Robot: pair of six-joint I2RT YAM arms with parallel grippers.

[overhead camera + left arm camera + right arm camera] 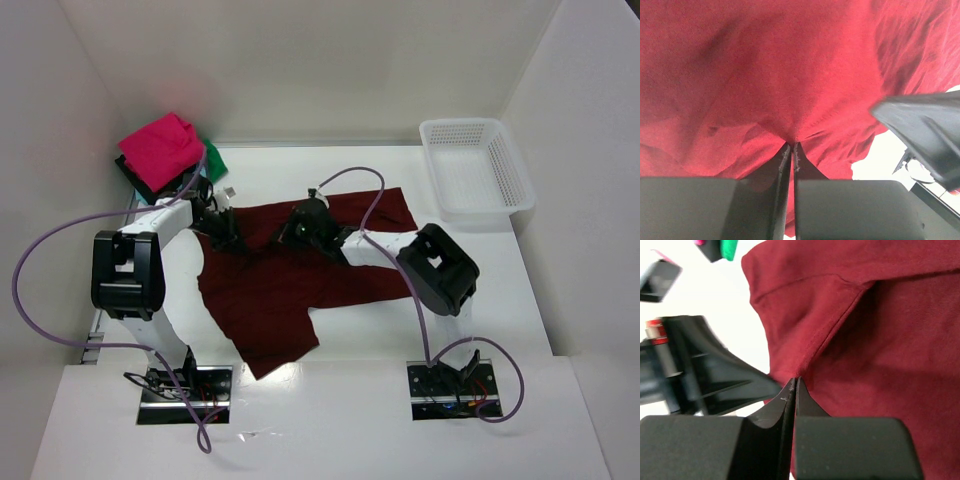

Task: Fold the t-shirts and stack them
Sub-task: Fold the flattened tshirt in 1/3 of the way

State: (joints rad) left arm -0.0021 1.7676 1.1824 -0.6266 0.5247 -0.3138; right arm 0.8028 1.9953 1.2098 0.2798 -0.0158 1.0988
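The large dark red t-shirt [280, 300] of soft wrinkled cloth lies spread left of the white plastic mesh basket [476, 125], its long axis diagonal, from the basket's side toward the near left. The left gripper [792, 145] and the right gripper [794, 381] are each pressed together on a small pucker of this cloth.

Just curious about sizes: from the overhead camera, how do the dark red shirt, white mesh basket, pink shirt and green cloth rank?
Largest to smallest:
1. Spread-out dark red cloth t-shirt
2. White plastic mesh basket
3. Folded bright pink t-shirt
4. Green cloth, mostly hidden by the pink one, so only its visible sliver is ranked
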